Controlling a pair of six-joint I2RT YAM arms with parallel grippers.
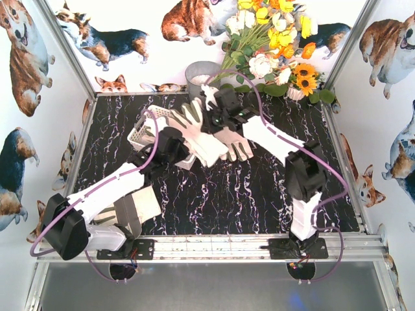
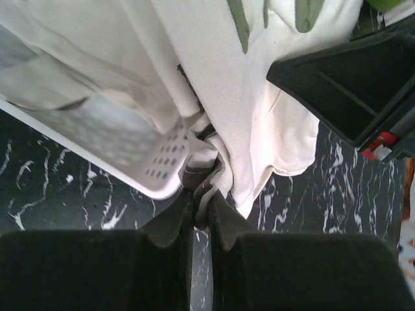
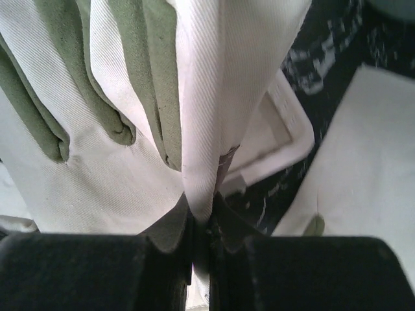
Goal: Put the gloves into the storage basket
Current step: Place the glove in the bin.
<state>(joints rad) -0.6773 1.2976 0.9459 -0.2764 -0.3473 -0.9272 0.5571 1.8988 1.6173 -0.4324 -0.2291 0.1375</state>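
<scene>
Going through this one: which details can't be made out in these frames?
- Top view: storage basket interior, covered by gloves and left arm; count unclear.
- Left wrist view: held glove cut off by the top edge.
- Right wrist view: glove close-up, fingertips cut off at the top edge.

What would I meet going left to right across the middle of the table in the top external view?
Storage basket → held glove → second glove → right arm.

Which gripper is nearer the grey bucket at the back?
Right. The right gripper is just in front of the bucket; the left gripper sits farther forward, by the basket.
</scene>
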